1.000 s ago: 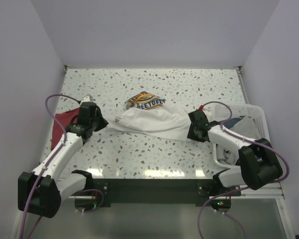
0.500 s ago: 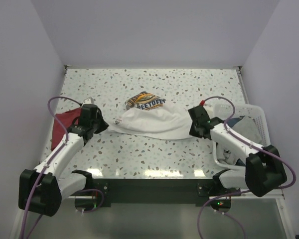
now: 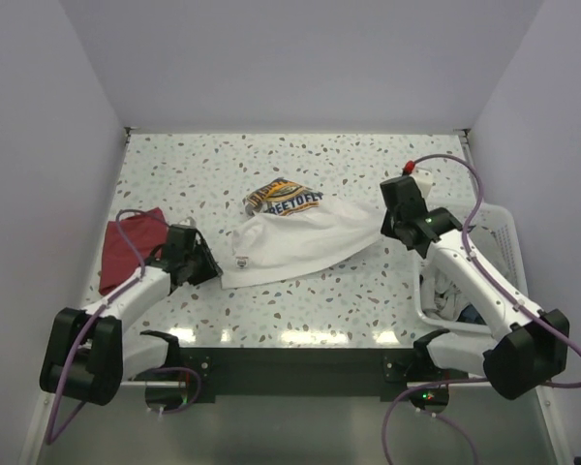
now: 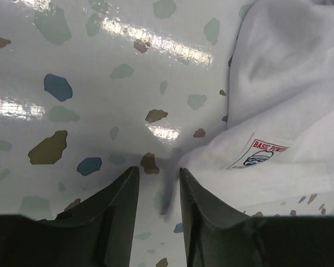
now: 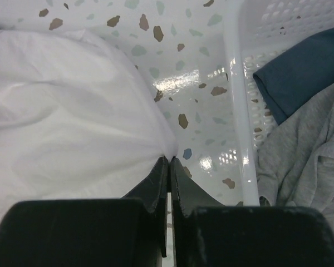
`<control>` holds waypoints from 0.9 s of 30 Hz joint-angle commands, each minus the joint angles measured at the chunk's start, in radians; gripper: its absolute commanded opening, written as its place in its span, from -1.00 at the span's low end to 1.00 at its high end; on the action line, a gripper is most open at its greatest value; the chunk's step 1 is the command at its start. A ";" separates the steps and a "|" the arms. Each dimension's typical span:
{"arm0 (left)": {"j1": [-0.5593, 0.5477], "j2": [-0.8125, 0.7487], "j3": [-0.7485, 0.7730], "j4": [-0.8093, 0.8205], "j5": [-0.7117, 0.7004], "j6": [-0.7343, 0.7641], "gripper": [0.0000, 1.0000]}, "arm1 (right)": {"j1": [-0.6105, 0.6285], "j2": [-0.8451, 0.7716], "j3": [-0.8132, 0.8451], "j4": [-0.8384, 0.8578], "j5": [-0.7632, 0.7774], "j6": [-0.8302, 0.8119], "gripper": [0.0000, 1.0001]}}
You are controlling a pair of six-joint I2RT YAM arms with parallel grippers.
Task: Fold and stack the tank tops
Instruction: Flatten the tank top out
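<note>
white tank top [image 3: 300, 242] is seen crumpled, graphic partly hidden, edge pinched by right gripper [image 5: 168, 162]; left gripper [image 4: 158, 173] is held narrowly parted, empty.

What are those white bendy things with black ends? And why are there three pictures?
They are two robot arms, each ending in a two-finger gripper. The big picture looks down from above. The other two come from little cameras on each arm's wrist. On the speckled table lies a white top with a badge picture, and a dark red top lies at the left. A white basket on the right holds more clothes. The right gripper pinches the white top's edge. The left gripper is open beside it, holding nothing.
</note>
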 commanded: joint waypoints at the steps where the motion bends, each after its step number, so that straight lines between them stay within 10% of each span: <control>1: 0.005 -0.031 -0.002 0.062 0.035 0.023 -0.16 | -0.003 -0.001 -0.017 -0.029 0.005 -0.021 -1.00; 16: -0.143 -0.143 -0.070 -0.030 0.032 -0.044 0.10 | -0.003 0.005 -0.057 0.006 -0.025 -0.016 -1.00; 27: -0.193 -0.046 -0.059 -0.027 -0.053 -0.083 -0.10 | -0.003 -0.003 -0.049 0.012 -0.036 -0.021 -1.00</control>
